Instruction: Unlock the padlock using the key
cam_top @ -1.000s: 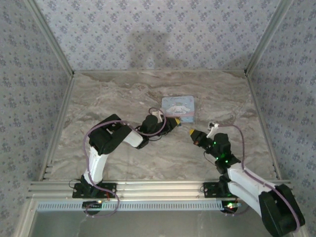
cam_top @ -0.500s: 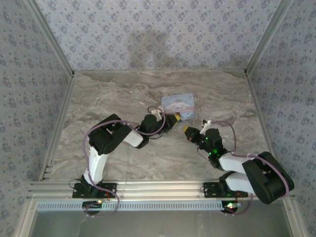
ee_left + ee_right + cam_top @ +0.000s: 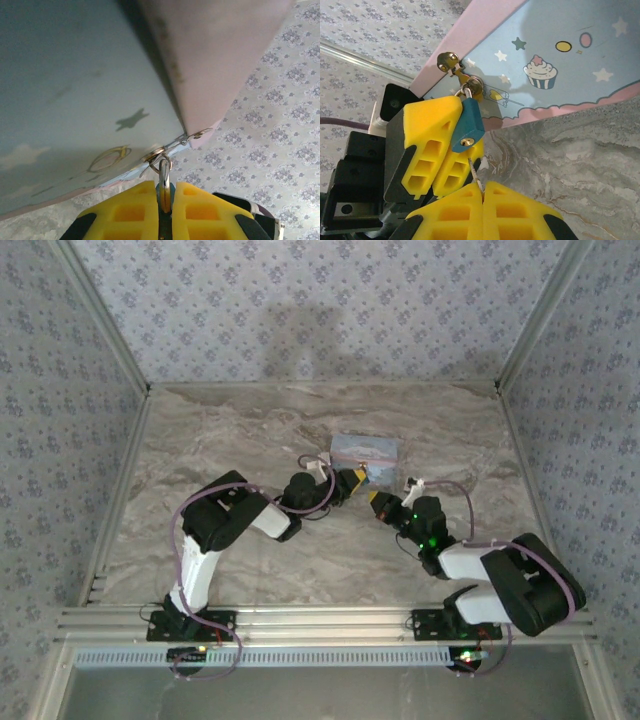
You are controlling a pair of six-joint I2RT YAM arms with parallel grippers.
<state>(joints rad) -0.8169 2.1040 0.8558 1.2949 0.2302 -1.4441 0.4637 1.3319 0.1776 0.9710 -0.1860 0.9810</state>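
Right gripper (image 3: 483,192) advanced, elbow folded — key (image 3: 474,172) at padlock (image 3: 469,127).

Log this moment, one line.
left gripper shut on padlock | right gripper shut on key | key tip at keyhole | padlock hooked to tin

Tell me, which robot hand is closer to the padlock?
Left. The left gripper is touching the padlock, pinching it between its fingers. The right gripper sits just below, shut on the key, whose tip is at the keyhole.
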